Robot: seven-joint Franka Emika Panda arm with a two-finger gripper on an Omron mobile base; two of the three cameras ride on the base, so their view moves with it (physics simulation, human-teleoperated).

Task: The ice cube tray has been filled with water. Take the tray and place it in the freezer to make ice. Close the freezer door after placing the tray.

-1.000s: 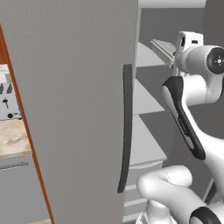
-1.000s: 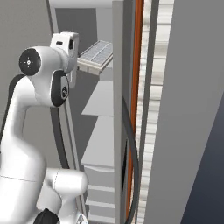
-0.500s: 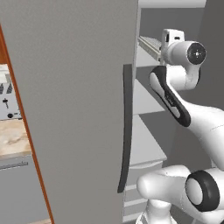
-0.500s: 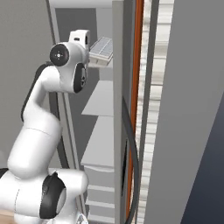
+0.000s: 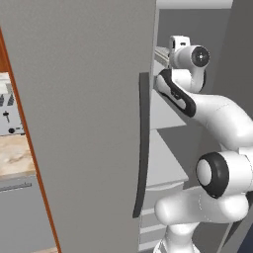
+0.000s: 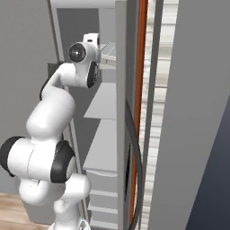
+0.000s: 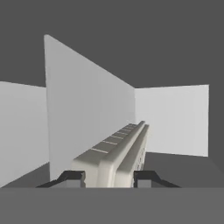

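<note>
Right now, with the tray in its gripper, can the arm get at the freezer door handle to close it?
Probably not yet. The gripper is shut on the ice cube tray deep inside the freezer, so it must release first. The door handle itself has nothing in front of it.

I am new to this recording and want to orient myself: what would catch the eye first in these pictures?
The white arm reaches high into the open grey freezer, toward its upper shelf. In the hand view the tool is shut on the pale grey-white rectangular ice cube tray, which points into the compartment. Left of the arm stands the open tall grey freezer door with its long dark handle.
</note>
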